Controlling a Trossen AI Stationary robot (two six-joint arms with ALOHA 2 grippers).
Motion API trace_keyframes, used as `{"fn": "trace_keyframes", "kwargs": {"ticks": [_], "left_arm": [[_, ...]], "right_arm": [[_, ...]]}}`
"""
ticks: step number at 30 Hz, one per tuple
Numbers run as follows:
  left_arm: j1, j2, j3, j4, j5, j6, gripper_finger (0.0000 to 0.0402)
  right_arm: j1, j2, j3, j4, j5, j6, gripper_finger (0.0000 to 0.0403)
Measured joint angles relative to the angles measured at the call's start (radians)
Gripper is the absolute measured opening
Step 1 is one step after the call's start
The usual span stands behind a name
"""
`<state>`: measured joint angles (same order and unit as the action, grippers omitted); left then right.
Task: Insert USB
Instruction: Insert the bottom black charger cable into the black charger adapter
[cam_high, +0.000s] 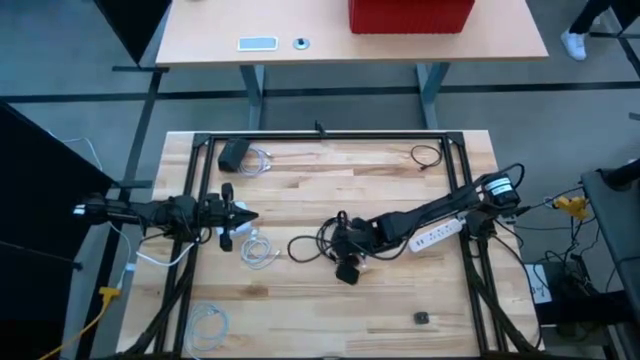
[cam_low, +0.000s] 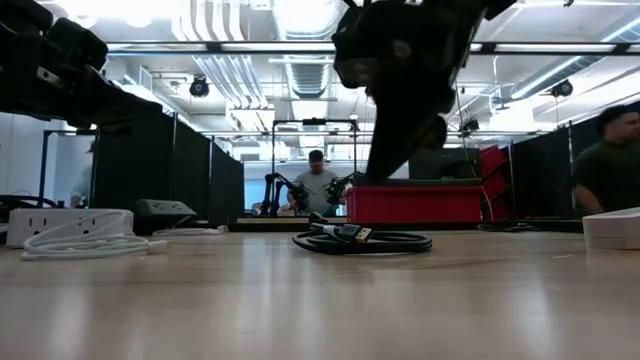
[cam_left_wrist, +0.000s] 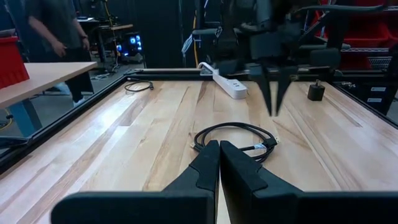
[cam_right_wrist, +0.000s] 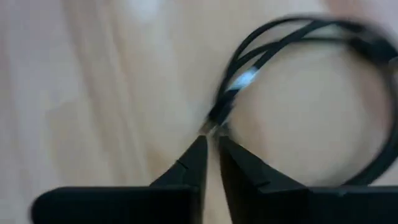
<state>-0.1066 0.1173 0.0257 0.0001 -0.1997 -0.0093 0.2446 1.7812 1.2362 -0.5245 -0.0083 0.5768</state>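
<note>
Black coiled USB cable (cam_high: 318, 243) lies mid-table on your pale wooden tabletop (cam_high: 330, 310); take it as your landmark. Your right gripper (cam_right_wrist: 210, 142) hangs just over its plug end with fingers nearly together, gripping nothing. Left of the cable, your left gripper (cam_left_wrist: 219, 152) waits, fingers together. Beyond the cable sits a white power strip (cam_high: 436, 235).
</note>
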Motion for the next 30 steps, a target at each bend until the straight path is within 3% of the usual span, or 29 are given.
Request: {"fn": "trace_keyframes", "kwargs": {"ticks": [4,16,21,30], "left_arm": [[0.0,0.001,0.0,0.0,0.0,0.0,0.0],[0.0,0.001,0.0,0.0,0.0,0.0,0.0],[0.0,0.001,0.0,0.0,0.0,0.0,0.0],[0.0,0.002,0.0,-0.001,0.0,0.0,0.0]], "right_arm": [[0.082,-0.064,0.001,-0.137,-0.053,0.015,0.0098],[0.449,-0.115,0.0,-0.387,0.038,-0.027,0.0221],[0.516,-0.114,0.0,-0.486,0.037,0.081,0.0248],[0.611,-0.108,-0.003,-0.484,0.0,0.187,0.0265]]}}
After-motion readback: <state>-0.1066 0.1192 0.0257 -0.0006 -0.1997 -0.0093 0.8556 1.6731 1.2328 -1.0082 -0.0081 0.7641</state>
